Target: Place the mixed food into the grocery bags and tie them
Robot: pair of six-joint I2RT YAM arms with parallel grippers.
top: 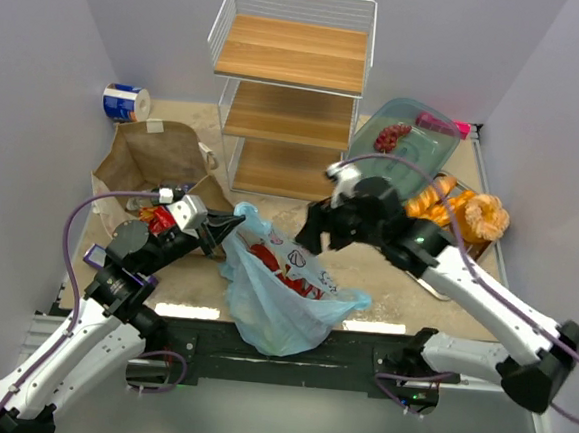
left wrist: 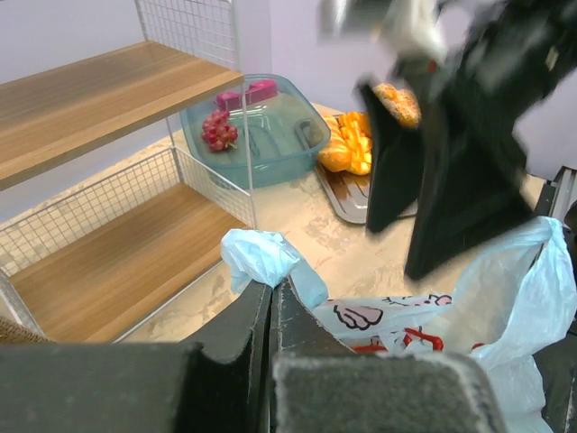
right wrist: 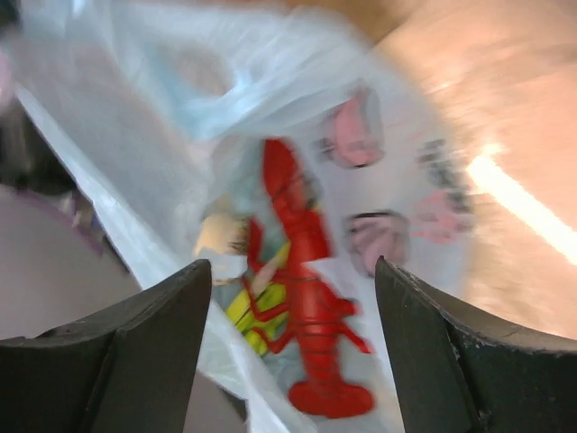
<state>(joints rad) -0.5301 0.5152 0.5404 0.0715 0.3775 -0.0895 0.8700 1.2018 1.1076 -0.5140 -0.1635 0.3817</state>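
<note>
Left end effector (left wrist: 270,293) was clamped shut on the light-blue plastic bag (top: 262,305) rim at the counter's (top: 384,284) 6 o'clock; right end effector (right wrist: 290,266) hung wide open, empty (blurred view), above the red lobster (right wrist: 311,316) inside.

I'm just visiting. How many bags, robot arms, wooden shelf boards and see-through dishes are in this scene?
Bags: 2 (brown paper bag, light-blue plastic bag)
Robot arms: 2 (left arm, right arm)
Wooden shelf boards: 3
See-through teal dish: 1
Total: 8
</note>
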